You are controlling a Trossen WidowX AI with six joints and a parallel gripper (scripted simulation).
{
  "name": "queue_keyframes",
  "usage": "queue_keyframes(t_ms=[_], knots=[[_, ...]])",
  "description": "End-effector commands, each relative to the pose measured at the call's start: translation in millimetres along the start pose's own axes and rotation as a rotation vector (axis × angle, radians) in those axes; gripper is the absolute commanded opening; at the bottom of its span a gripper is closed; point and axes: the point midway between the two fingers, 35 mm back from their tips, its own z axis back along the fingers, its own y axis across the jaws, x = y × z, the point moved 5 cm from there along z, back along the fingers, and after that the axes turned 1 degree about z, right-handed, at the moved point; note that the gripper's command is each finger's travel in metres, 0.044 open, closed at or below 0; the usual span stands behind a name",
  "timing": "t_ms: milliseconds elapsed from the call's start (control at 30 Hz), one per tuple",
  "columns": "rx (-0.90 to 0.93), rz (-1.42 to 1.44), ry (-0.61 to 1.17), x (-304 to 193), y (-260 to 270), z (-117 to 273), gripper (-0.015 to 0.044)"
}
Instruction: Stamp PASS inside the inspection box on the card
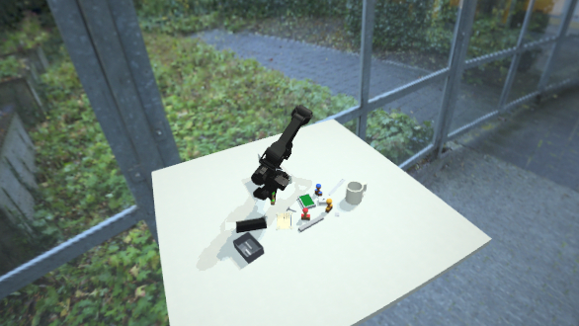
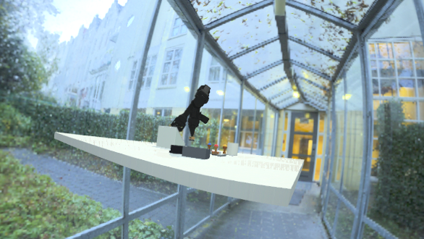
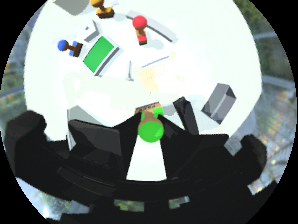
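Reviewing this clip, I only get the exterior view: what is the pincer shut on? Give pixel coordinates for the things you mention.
Observer: The pincer [image 1: 270, 196] [image 2: 192, 136] [image 3: 149, 116] is shut on a stamp with a round green knob [image 1: 273, 199] [image 2: 192, 139] [image 3: 151, 132]; the wrist view shows the knob's colour.
Operator: I see a dark grey open tray [image 1: 240, 253] [image 2: 195, 152] [image 3: 215, 112] only from its side. Anything inside?
Observer: Yes, the top view shows light strips [image 1: 248, 251] in it.
Operator: And the ink pad?
Observer: The rectangular green ink pad [image 1: 306, 201] [image 3: 100, 54] lies between the blue-knobbed stamp [image 1: 318, 187] [image 2: 209, 145] [image 3: 62, 45] and the cream paper card [image 1: 284, 220] [image 3: 151, 76].
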Motion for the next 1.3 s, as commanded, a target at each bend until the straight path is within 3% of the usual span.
queue_keyframes(t_ms=[0, 1267], knots=[[-0.002, 0.008, 0.005, -22, 7, 0, 0.0000], [0.002, 0.010, 0.002, -36, 12, -54, 0.0000]])
